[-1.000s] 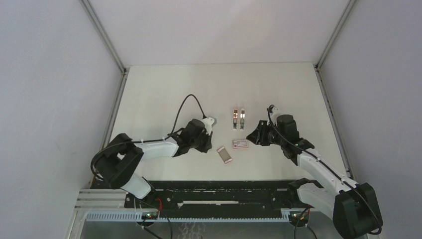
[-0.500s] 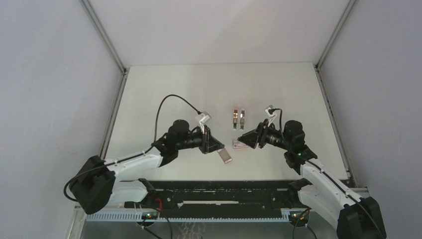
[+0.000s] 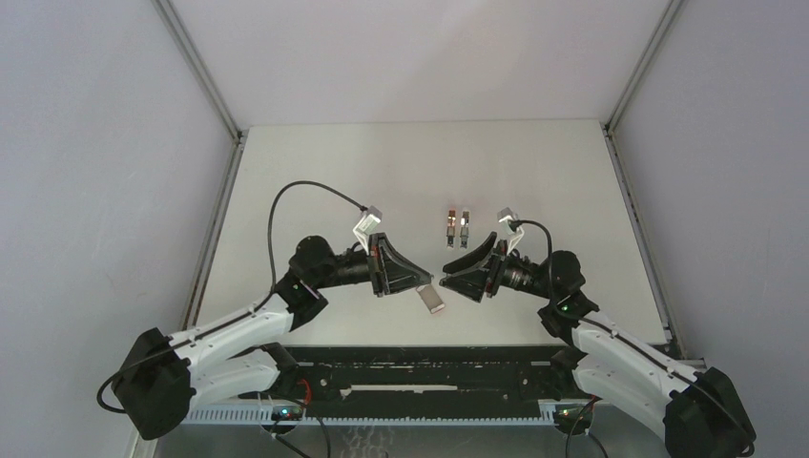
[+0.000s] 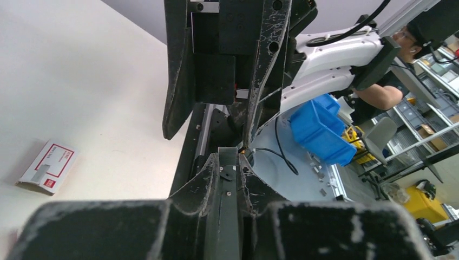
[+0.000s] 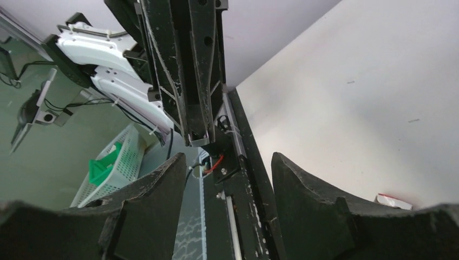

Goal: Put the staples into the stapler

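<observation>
The pink-red staple carton with a white label (image 4: 48, 167) lies flat on the table at the lower left of the left wrist view. A corner of it shows in the right wrist view (image 5: 395, 201). My right gripper hides it in the top view. A staple strip shows between my left gripper's fingertips. A small open box of staples lies just below the two grippers. My left gripper (image 3: 431, 280) (image 4: 228, 157) points right, its jaws all but together on the thin strip. My right gripper (image 3: 446, 277) (image 5: 227, 162) faces it, open and empty, over the carton's spot.
Two slim mini staplers (image 3: 450, 227) (image 3: 465, 227) lie side by side just beyond the grippers. The table's black front rail (image 3: 429, 358) runs along the near edge. Grey walls enclose the white table (image 3: 315, 181).
Both arms have drawn back and levelled out. The left gripper has swung right and the right gripper left, so they now face each other tip to tip. The right gripper now covers the carton.
</observation>
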Robot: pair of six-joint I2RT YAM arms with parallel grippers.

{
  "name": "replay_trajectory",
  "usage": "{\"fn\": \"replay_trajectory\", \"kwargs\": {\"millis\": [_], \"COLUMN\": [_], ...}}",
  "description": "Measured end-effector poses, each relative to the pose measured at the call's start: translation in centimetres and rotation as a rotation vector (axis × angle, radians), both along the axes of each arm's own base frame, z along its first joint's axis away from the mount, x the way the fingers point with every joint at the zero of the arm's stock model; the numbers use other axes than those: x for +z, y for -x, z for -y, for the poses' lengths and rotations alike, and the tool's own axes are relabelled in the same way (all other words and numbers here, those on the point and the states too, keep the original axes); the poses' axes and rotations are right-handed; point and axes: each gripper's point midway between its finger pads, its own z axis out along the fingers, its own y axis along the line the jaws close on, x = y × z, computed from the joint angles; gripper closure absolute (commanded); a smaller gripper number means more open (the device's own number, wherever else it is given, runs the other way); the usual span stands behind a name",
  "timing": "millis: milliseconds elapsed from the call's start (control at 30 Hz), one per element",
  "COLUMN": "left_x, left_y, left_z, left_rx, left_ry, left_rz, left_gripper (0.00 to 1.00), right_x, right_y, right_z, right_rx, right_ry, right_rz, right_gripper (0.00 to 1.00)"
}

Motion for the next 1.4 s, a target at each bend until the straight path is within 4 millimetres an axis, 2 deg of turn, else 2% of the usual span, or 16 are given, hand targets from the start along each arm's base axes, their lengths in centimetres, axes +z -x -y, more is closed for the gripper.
{"fn": "replay_trajectory", "kwargs": {"millis": [267,633,1400], "left_x": [1.0,1.3,1.7], "left_y": [0.7,1.2,1.5], "left_z": [-0.2,-0.3,-0.3], "left_rx": [-0.027,-0.047,-0.058], "left_ry": [0.027,0.037,0.047], "left_rz": [0.008,0.011,0.011], "left_gripper": [0.84,0.85,0.86], "right_x": [1.7,2.5,3.4], "right_y": [0.9,1.5,2.1], "right_z": [-0.9,-2.0,-2.3], "right_rx": [0.037,0.072,0.103], "right_ry": [-0.064,-0.087,-0.117], "right_rz": [0.030,0.033,0.065], "right_gripper": [0.48,0.61,0.85]}}
